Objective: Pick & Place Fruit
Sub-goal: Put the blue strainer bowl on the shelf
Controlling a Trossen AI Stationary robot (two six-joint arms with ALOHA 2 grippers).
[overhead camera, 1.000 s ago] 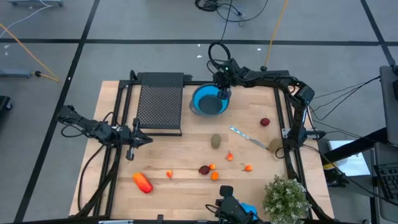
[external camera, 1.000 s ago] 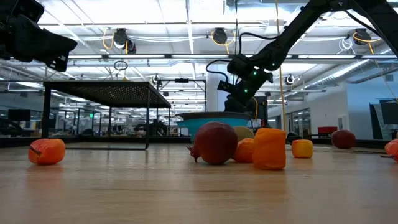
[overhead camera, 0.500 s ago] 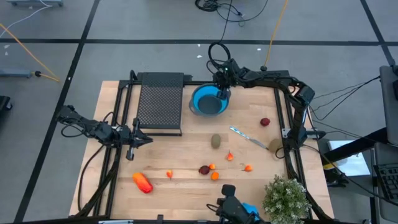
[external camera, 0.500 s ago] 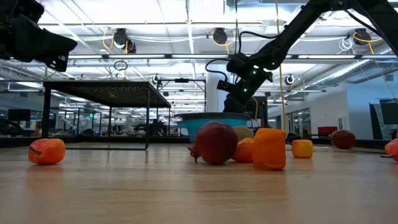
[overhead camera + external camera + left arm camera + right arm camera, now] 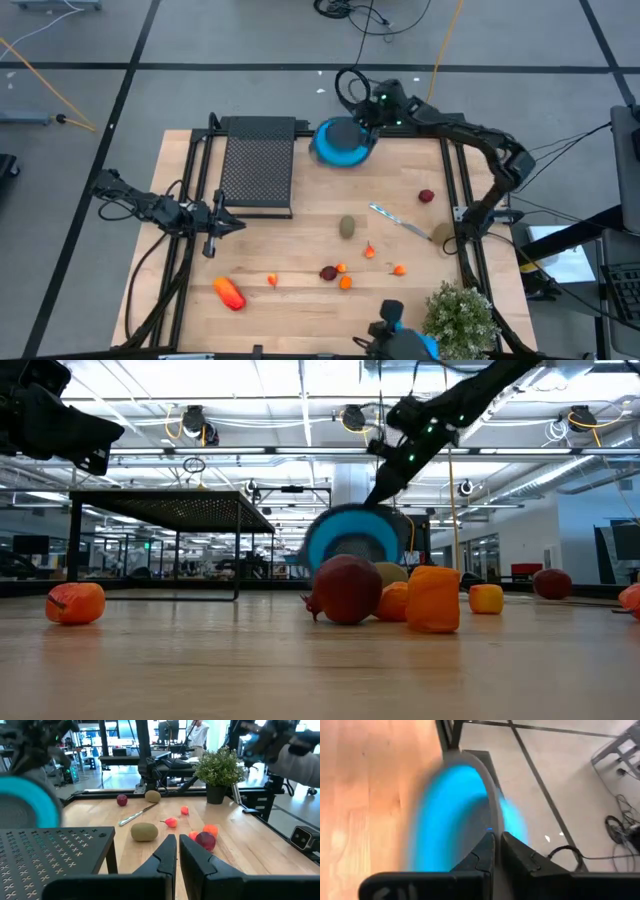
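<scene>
A blue bowl (image 5: 343,143) hangs tipped above the table's far edge with my right gripper (image 5: 368,124) shut on its rim. The low view also shows the bowl (image 5: 350,540) tilted on edge. The fruit lies on the wood: a long red-orange piece (image 5: 229,292), a brownish-green oval (image 5: 347,227), two dark red ones (image 5: 328,272) (image 5: 426,196) and several tiny orange ones (image 5: 345,283). My left gripper (image 5: 238,225) waits shut at the table's left, level, holding nothing (image 5: 177,845). My right gripper pinches the bowl's rim (image 5: 491,822) between its two fingers, one finger on the inner side and one on the outer. The fingers slant down from the far right. The bowl hangs below them, steeply tilted and lifted off the table.
A black perforated rack (image 5: 258,165) stands at the far left, next to the bowl. A thin silvery utensil (image 5: 398,221) lies right of the oval fruit. A bushy potted plant (image 5: 460,318) stands at the near right corner. Black frame rails (image 5: 466,200) run along both sides.
My right gripper has risen and gone toward the table's far edge, taking the blue bowl with it. The bowl sat flat on the table before; now it is lifted and tipped on edge. The fruit has stayed where it was.
</scene>
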